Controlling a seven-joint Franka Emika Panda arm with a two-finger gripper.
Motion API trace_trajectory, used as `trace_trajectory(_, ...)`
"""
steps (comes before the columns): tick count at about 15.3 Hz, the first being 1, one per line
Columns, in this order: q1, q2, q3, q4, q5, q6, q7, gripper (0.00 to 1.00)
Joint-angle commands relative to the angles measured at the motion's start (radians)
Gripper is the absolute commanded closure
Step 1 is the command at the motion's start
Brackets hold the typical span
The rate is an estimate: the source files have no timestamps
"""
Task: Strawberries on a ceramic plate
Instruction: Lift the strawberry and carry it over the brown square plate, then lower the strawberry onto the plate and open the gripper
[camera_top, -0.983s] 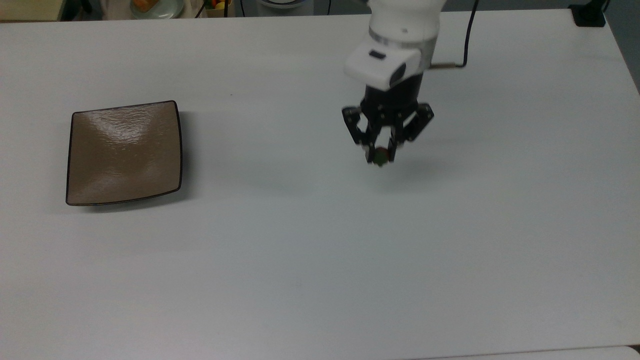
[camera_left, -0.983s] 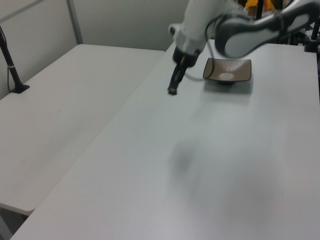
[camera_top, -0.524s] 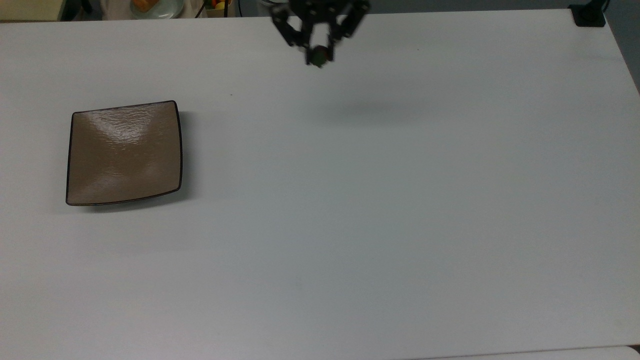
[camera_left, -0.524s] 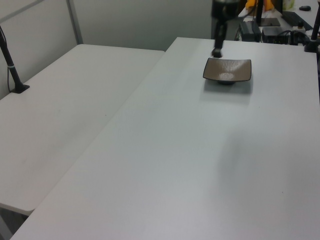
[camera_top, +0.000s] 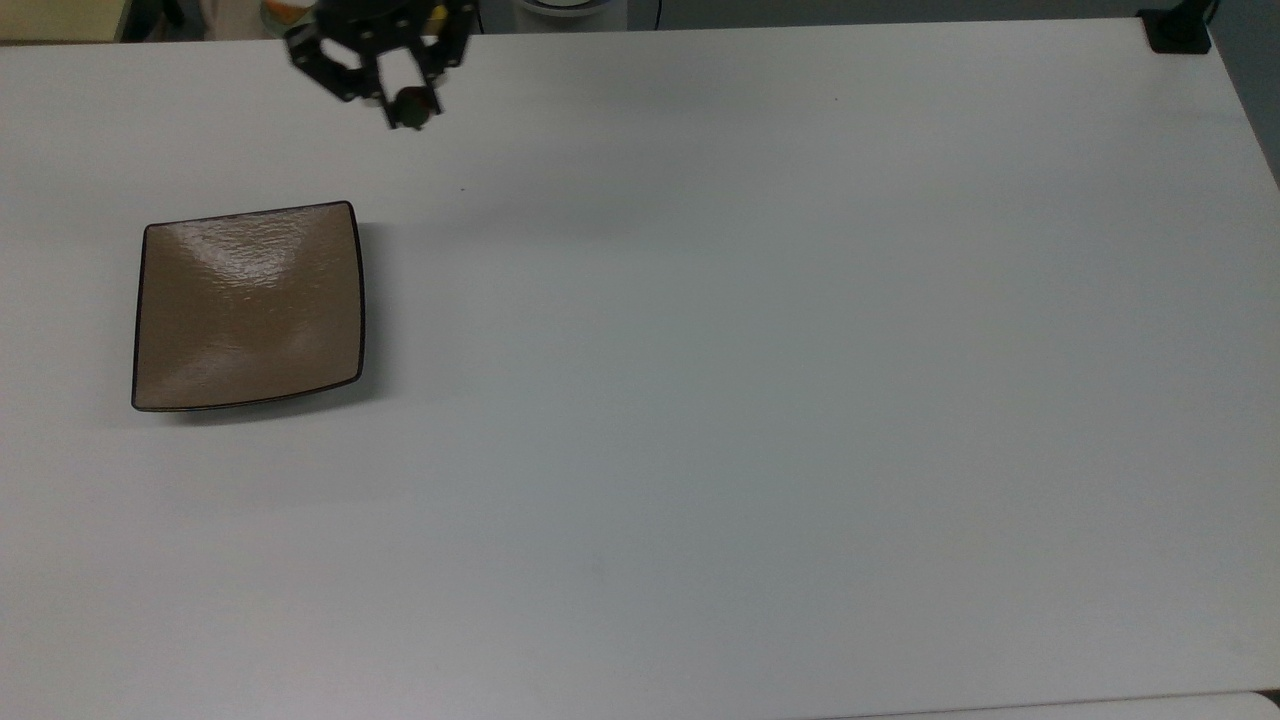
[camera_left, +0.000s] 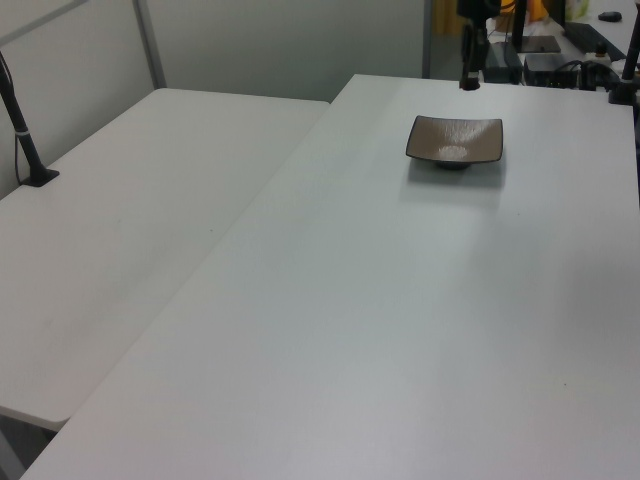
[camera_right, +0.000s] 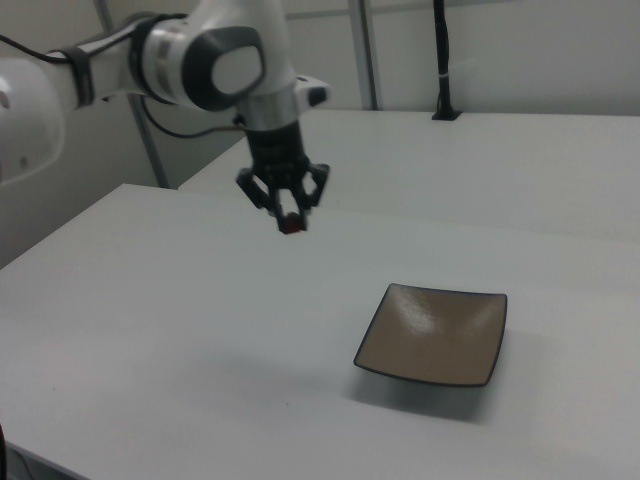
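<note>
Gripping strawberry, pincer is being held aloft near bench edge; ceramic plate is sitting bare, placing pending.

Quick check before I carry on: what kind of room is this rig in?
Likely a lab or workshop: plain white tables, a robot arm whose gripper holds a strawberry above them, and one brown plate.

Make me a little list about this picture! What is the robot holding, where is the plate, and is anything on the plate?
gripper: gripper raised above the table, shut on the strawberry
holding: strawberry, small and dark red
plate: ceramic plate, square and brown, near the top view's left edge
on plate: nothing
table: white table
berry over plate: not yet
</note>
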Motion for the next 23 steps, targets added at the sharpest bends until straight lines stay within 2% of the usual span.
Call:
trace_trajectory(1,-0.101,0.051,0.008,-0.004,0.021,0.07,-0.2,0.99)
trace_trajectory(4,-0.149,0.102,0.008,-0.002,0.009,0.122,-0.311,1.0)
trace_trajectory(6,-0.154,0.136,0.008,-0.004,0.004,0.186,-0.353,1.0)
trace_trajectory(10,-0.171,0.211,0.007,-0.007,-0.023,0.321,-0.362,1.0)
trace_trajectory(18,-0.171,0.326,-0.004,-0.016,-0.123,0.445,-0.359,0.96)
trace_trajectory(21,-0.178,0.352,-0.006,-0.039,-0.174,0.525,-0.359,0.87)
trace_trajectory(22,-0.178,0.355,-0.01,-0.056,-0.203,0.544,-0.359,0.78)
trace_trajectory(23,-0.178,0.355,-0.019,-0.065,-0.23,0.56,-0.359,0.58)
